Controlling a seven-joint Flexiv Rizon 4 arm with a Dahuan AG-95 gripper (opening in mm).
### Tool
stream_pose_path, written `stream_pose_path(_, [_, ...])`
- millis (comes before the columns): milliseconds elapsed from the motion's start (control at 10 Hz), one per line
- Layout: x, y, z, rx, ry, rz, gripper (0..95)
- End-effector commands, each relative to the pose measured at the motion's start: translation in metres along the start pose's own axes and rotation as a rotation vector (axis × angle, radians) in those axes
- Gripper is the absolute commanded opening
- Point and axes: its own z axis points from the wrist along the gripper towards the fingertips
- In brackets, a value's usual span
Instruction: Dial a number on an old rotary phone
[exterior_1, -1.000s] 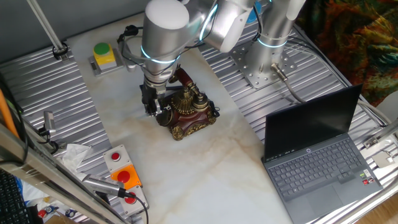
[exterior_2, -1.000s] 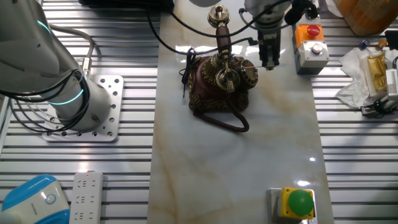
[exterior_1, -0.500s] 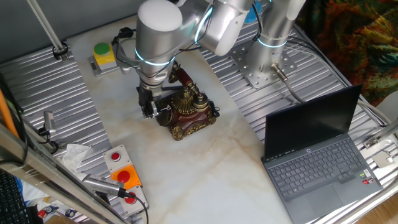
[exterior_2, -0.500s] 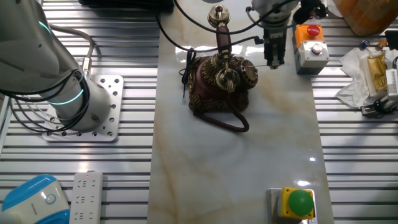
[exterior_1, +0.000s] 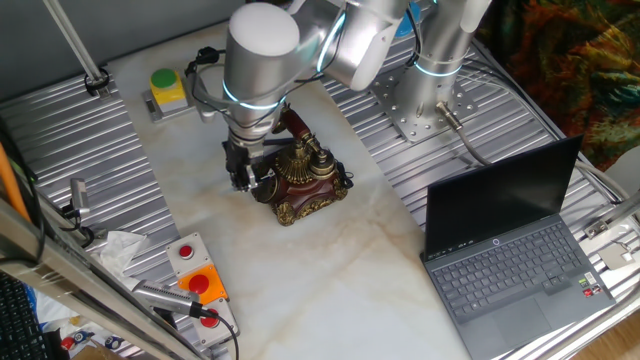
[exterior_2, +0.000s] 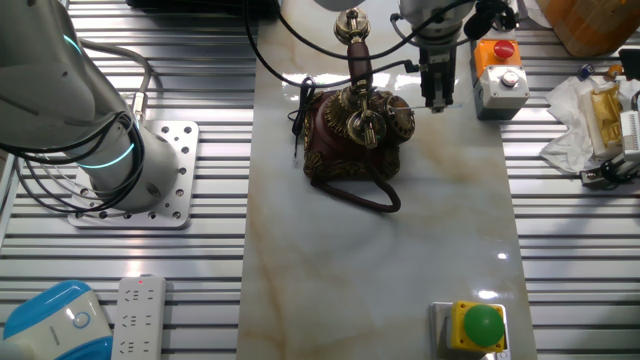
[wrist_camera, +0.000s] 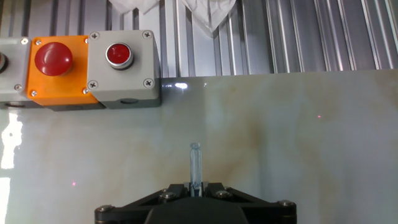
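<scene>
Marble-look table carries the phone near its far end. Beside the dial, the gripper pinches a thin clear stick. Phone looks light, ornate, fragile; I'd push only the finger holes.

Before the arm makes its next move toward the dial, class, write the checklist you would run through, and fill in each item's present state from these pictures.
1. Old rotary phone stands upright on the marble table: ok.
2. Handset rests on the cradle: ok.
3. Gripper is lined up over the dial: not ok; it hangs beside the phone, and the hand view shows only bare table and the button boxes.
4. Clear rod-like tip sticks out between the fingers: ok.
5. Tip is touching the table: no.
6. Black cord lies away from the dial side: ok.
</scene>
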Motion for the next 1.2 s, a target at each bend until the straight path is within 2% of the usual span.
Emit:
stream_pose_path(100, [0.0022,-0.0004,-0.0011,0.005,0.001,-0.001,0.0])
stream_pose_path(500, [0.007,0.0003,-0.0006,0.008,-0.002,-0.001,0.0])
stream_pose_path(800, [0.0104,0.0012,-0.0005,0.018,-0.021,-0.004,0.0])
stream_pose_path(1000, [0.01,0.0016,-0.0052,0.016,-0.053,0.0,0.0])
stream_pose_path(1100, [0.0098,0.0017,-0.0079,0.018,-0.054,-0.002,0.0])
stream_pose_path(1200, [0.011,0.0019,-0.0083,0.019,-0.042,-0.001,0.0])
